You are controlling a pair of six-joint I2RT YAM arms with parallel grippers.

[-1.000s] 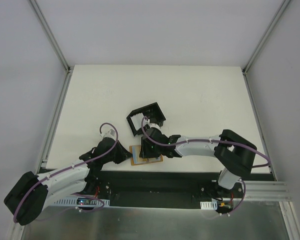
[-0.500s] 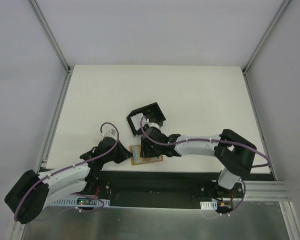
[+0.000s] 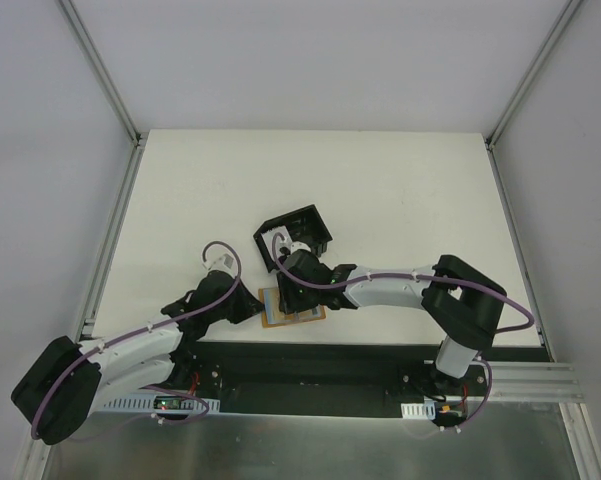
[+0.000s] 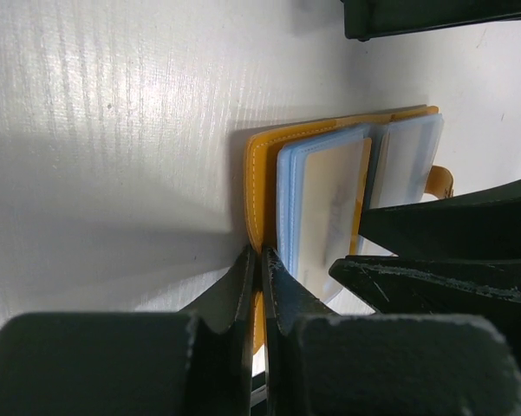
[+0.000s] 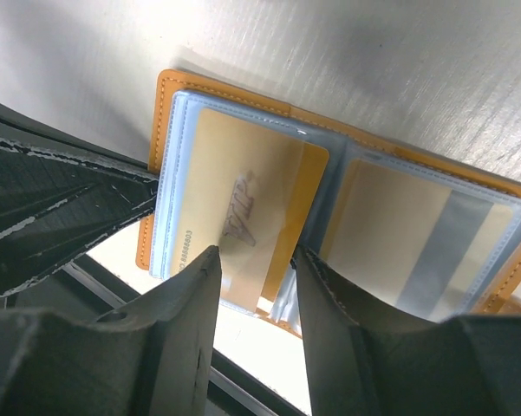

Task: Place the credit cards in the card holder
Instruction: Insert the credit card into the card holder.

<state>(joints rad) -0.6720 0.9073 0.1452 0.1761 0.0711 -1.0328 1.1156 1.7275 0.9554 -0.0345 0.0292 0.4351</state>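
Note:
A tan-orange wallet (image 3: 293, 306) lies open near the table's front edge, with clear sleeves showing. A gold credit card (image 5: 234, 204) sits in the left sleeve. A second card (image 5: 416, 238) with a grey stripe sits in the right sleeve. My left gripper (image 4: 260, 257) is shut on the wallet's orange edge (image 4: 253, 186). My right gripper (image 5: 256, 256) hovers open over the gold card, one finger at each side of it. The black box stands just behind the wallet, and its wall (image 4: 433, 13) shows at the top of the left wrist view.
The wallet's lower edge hangs near the table's front edge (image 3: 360, 345), with the dark base rail below it. The left arm's fingers (image 5: 61, 208) fill the left of the right wrist view. White table (image 3: 380, 190) stretches behind the black box.
My right gripper has edged slightly left and back over the wallet. The left gripper keeps its hold on the wallet edge.

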